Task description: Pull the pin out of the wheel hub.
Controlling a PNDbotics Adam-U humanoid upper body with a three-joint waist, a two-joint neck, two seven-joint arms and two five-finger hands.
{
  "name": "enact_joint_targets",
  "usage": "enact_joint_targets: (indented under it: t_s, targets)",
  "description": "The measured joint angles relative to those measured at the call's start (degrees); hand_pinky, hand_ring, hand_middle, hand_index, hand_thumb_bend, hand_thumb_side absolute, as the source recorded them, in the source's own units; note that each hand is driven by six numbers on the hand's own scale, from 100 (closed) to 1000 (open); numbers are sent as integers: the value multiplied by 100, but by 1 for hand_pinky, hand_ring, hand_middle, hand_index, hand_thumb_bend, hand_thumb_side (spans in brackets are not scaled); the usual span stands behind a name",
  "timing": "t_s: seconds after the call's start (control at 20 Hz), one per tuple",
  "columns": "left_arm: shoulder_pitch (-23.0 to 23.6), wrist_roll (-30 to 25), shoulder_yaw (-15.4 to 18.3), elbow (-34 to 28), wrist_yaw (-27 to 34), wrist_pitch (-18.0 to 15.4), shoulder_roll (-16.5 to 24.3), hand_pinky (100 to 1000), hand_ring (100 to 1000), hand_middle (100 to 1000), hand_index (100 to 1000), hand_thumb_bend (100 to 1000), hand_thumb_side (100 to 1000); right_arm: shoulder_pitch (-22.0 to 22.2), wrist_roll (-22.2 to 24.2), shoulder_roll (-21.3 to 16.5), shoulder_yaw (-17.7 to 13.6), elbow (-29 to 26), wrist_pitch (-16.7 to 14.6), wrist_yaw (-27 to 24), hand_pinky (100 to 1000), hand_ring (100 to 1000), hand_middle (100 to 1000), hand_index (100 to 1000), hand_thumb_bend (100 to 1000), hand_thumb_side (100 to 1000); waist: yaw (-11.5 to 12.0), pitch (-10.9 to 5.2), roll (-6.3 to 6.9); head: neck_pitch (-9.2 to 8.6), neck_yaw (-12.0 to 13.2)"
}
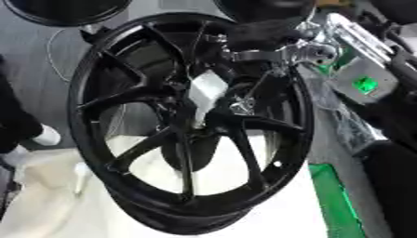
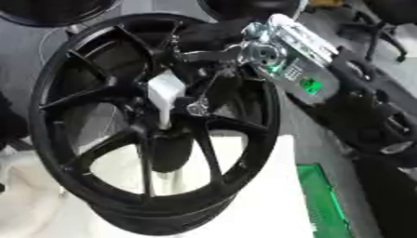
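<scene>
Right hand (image 2: 213,62) reaching over the wheel hub (image 1: 195,122).
You're closing curled fingers on the white pin (image 2: 165,97); pulling askew risks jamming it.

Wheel (image 1: 189,135): glossy black painted metal, smooth spokes with soft highlights. Pin (image 2: 165,98) at hub: white, matt, plastic-like. Right hand (image 2: 213,39), at 1 o'clock of the hub: matt black covering over polished silver metal joints. Arm (image 2: 295,56): bright brushed metal, reflective. Cloth (image 1: 269,209) beneath wheel, 6 o'clock: cream, matt, softly creased. Strip (image 2: 319,200), 4 o'clock: green, smooth, slightly shiny.
</scene>
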Motion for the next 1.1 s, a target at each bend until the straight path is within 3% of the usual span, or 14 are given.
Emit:
enact_joint_targets:
  t_s: [0.5, 0.7, 1.0, 1.05, 1.1]
  targets:
    - [50, 5, 12, 11, 9, 4, 0, 615, 752, 699, 731, 100, 768, -50, -151, -223, -400, -429, 460, -829, 817, 647, 369, 405, 100, 188, -67, -92, 2, 0, 4]
    - [85, 6, 15, 34, 9, 6, 0, 616, 752, 699, 731, 100, 768, 38, -383, -380, -667, -488, 494, -1210, 823, 661, 376, 413, 100, 174, -121, -125, 5, 0, 22]
    - [116, 19, 53, 36, 9, 2, -23, 616, 752, 699, 731, 100, 771, 868, -1370, -981, -1596, -493, -27, -1835, 828, 662, 393, 418, 100, 107, -342, -130, 69, 1, 105]
    - [127, 23, 57, 36, 9, 0, -45, 617, 752, 699, 731, 100, 734, 1129, -1613, -1113, -1810, -494, -105, -1911, 826, 661, 399, 420, 100, 221, -404, -134, 80, 1, 151]
    - [137, 30, 63, 36, 9, -1, -59, 617, 752, 700, 731, 100, 772, 1438, -1893, -1256, -2052, -496, -171, -1996, 825, 660, 394, 421, 100, 100, -474, -140, 95, 1, 218]
